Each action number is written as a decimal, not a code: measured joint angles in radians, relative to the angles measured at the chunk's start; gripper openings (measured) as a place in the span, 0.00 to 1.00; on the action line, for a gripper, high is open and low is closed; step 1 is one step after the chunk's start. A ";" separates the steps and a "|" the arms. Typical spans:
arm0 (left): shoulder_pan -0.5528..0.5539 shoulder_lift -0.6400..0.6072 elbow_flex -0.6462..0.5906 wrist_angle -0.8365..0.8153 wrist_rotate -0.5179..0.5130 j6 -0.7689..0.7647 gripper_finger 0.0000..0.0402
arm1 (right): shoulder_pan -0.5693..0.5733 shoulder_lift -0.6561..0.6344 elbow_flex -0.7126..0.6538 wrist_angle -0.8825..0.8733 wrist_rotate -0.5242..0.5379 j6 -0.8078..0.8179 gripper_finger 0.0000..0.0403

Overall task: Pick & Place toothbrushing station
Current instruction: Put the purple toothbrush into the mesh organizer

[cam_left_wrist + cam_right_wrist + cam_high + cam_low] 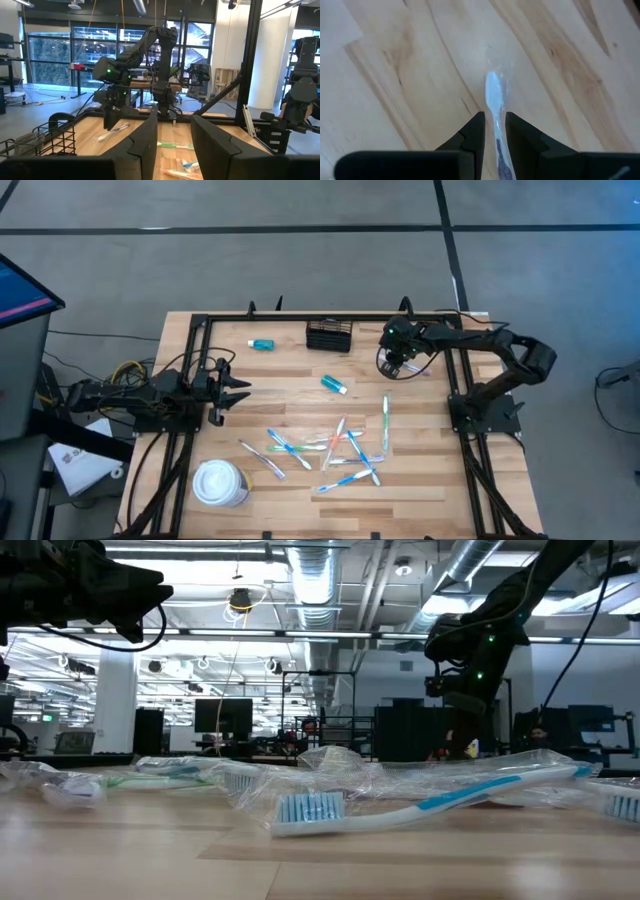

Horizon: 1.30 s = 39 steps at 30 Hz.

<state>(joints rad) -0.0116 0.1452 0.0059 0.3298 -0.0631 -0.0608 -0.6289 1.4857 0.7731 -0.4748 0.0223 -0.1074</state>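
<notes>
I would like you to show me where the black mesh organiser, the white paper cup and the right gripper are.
black mesh organiser (329,337): high view, middle of its top.
white paper cup (219,482): high view, centre of its lid.
right gripper (494,131): right wrist view, midway between its fingertips, over the wrapped toothbrush lying there.

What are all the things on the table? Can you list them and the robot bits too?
Organiser box: one, black, far edge, middle.
Small tubes: two, teal, near the box.
Paper cup: one, white, near left corner.
Loose toothbrushes: a wrapped pile, count unclear, blue, green, pink, near middle.
Table: one, light wood.
Lone toothbrush: one, wrapped, white handle.
Left end effector: open, left side, empty.
Right end effector: over the lone toothbrush, beside the box.
</notes>
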 joint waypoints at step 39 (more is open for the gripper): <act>0.000 0.000 0.000 0.000 0.000 0.000 0.28 | -0.010 0.008 0.000 -0.103 0.031 -0.020 0.47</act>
<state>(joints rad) -0.0116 0.1452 0.0059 0.3298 -0.0631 -0.0612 -0.6384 1.4933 0.7734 -0.5777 0.0528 -0.1276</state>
